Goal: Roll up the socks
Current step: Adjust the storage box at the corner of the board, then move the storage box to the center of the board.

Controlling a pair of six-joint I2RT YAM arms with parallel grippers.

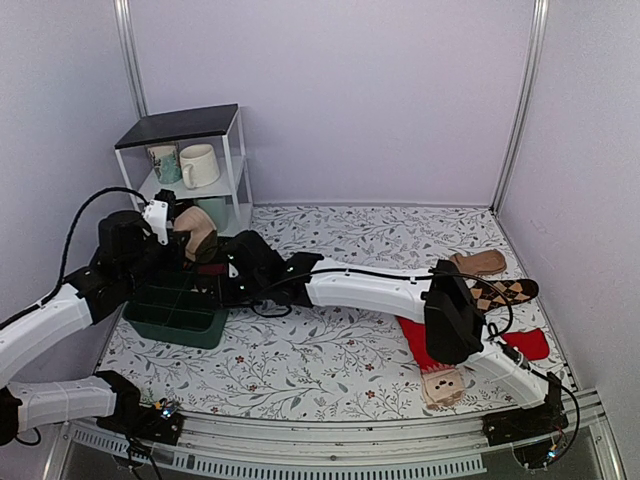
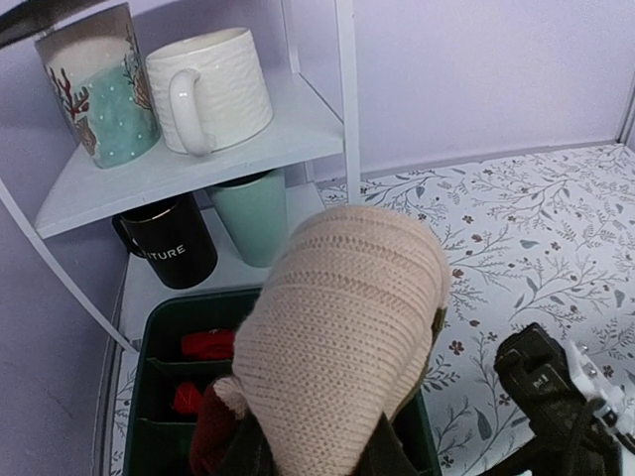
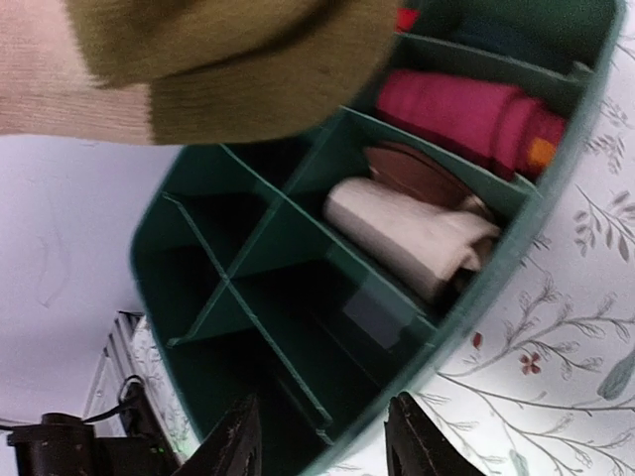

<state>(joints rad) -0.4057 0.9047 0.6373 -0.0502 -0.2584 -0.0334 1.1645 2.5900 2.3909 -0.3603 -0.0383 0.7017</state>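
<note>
Right gripper [image 3: 322, 441]: fingers apart, empty, over the green tray [image 1: 180, 328]. Left gripper [image 2: 317, 441]: clamped on the rolled socks [image 2: 342, 327], held above that tray. Recommend lowering squarely into a vacant compartment, releasing only once seated, clear of the shelf [image 2: 198, 164] beyond.

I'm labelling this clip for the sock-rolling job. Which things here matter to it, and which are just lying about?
Job: rolled tan socks, held above the green divider tray, probably their destination.
Lying about: red socks, argyle socks, mugs on the white shelf.
</note>
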